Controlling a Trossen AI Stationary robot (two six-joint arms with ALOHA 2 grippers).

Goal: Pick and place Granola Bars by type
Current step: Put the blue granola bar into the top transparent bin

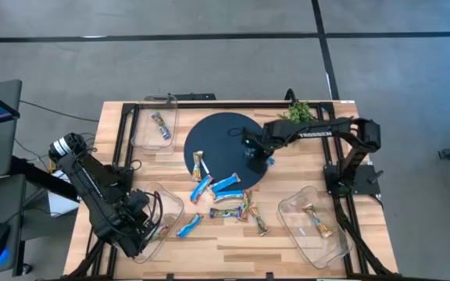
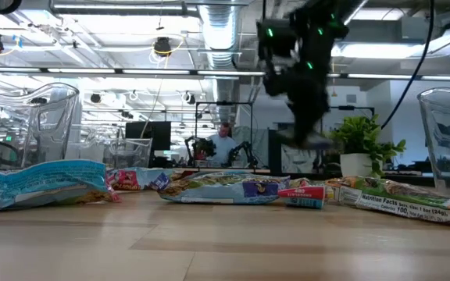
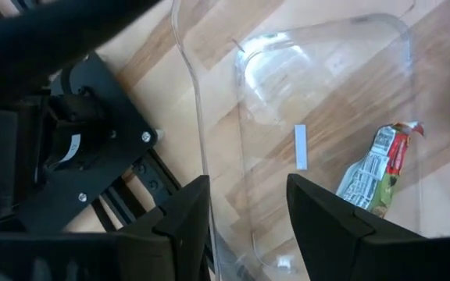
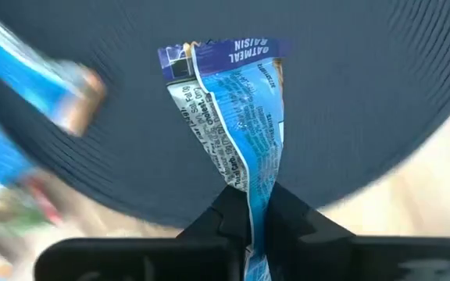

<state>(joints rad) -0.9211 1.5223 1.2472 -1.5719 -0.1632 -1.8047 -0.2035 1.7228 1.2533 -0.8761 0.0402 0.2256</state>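
On the table, roughly seven loose Granola Bars (image 1: 223,195); three trayed.

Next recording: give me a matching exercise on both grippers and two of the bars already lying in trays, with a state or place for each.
Column one
1. left gripper
2. right gripper
3. red-and-green bar
4. tan bar

Column two
A. lies in the right-side tray, near the right arm's base
B. shut on a blue bar above the dark round mat
C. lies in the left-front tray, under the left gripper
D. fingers open, holding nothing

Pairs: 1-D, 2-B, 3-C, 4-A
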